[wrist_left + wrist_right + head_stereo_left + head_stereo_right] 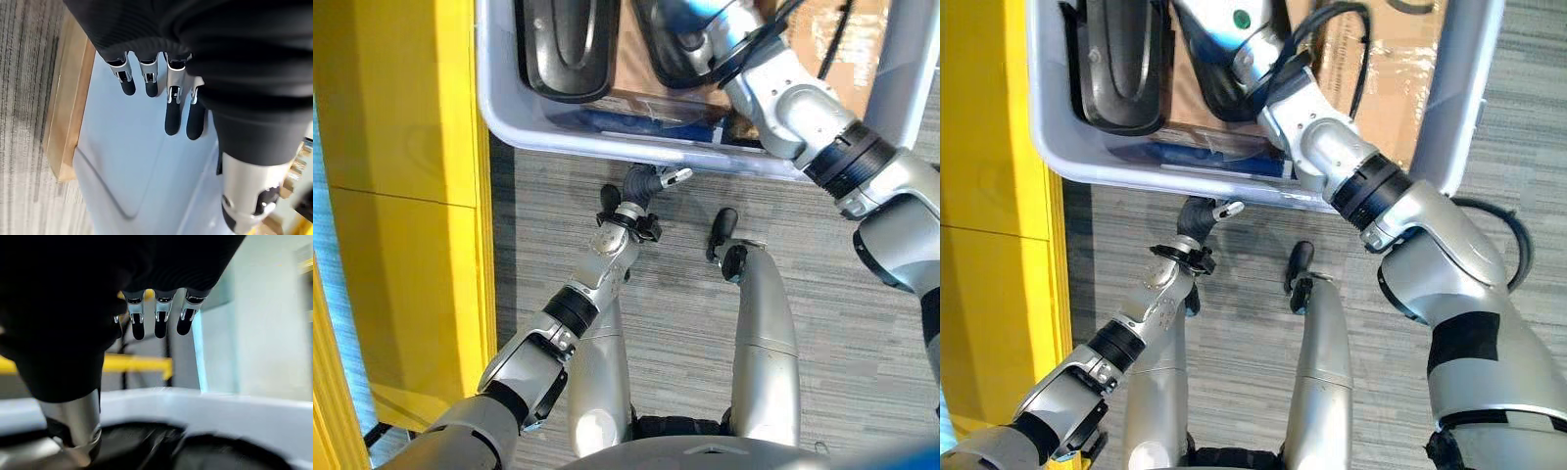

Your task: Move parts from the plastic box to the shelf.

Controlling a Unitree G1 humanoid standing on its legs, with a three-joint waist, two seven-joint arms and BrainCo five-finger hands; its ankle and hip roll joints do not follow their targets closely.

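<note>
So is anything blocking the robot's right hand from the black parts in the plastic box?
Nothing visible: the right hand is already over the pale grey plastic box, above the curved black plastic parts. The left hand hangs outside, below the box's near wall.

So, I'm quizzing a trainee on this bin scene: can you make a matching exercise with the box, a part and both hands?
Things:
1. plastic box
2. black part
3. left hand
4. right hand

Descriptions:
A. outside the box, by its near wall, above the floor
B. pale grey
C. held above the box, fingers open over the parts
D. lying in the box

Pairs: 1-B, 2-D, 3-A, 4-C
</note>
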